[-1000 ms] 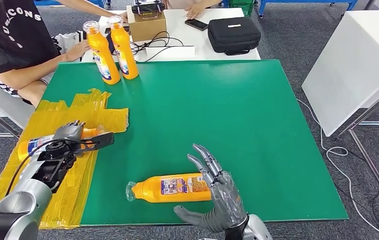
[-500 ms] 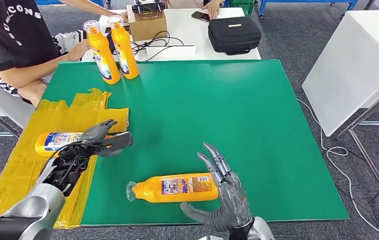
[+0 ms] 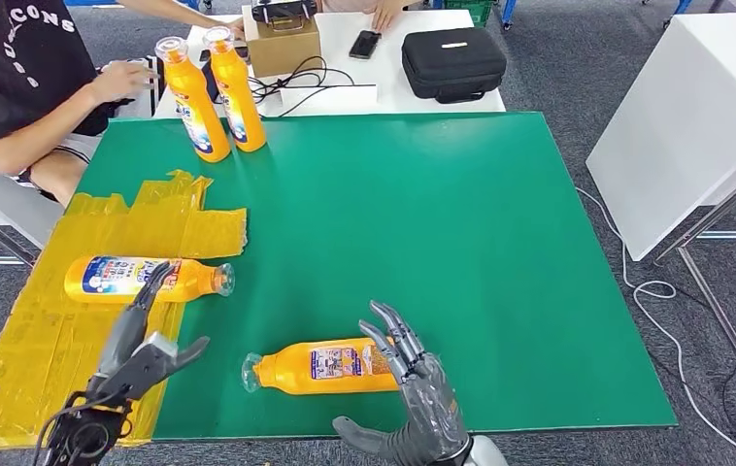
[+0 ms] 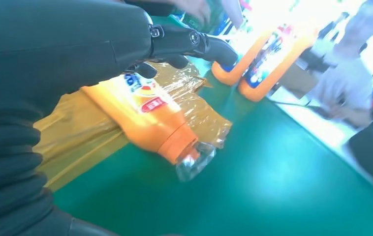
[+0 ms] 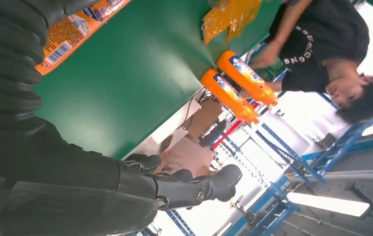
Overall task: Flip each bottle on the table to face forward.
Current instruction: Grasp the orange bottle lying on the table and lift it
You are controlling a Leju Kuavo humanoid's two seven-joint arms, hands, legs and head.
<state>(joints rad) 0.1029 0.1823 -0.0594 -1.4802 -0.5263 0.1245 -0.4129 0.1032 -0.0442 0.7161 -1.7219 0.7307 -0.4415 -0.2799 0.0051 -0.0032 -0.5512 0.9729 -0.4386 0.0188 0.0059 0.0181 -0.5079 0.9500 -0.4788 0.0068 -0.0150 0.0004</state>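
Two orange bottles lie on their sides. One (image 3: pixel 141 278) (image 4: pixel 145 118) rests on the yellow plastic sheet (image 3: pixel 44 340) at the left, its blue label up and its clear cap pointing right. The other (image 3: pixel 330 367) (image 5: pixel 71 29) lies near the green mat's front edge, cap to the left. Two more orange bottles (image 3: pixel 211 92) (image 4: pixel 263 59) (image 5: pixel 238 88) stand upright at the mat's far left corner. My left hand (image 3: pixel 141 354) hovers open just in front of the first bottle, touching nothing. My right hand (image 3: pixel 418 408) is open, its spread fingers at the base end of the second bottle.
A person (image 3: pixel 24 87) sits at the far left with an arm near the standing bottles. Behind the green mat (image 3: pixel 442 223) a white table holds a cardboard box (image 3: pixel 282 44), a phone (image 3: pixel 364 43), cables and a black case (image 3: pixel 453 64). Another white table (image 3: pixel 694 126) stands at the right.
My left hand moved away from the left bottle and drew back toward me; the bottle now lies alone, rolled blue label up. My right hand stayed at the front bottle's base. The camera shifted slightly.
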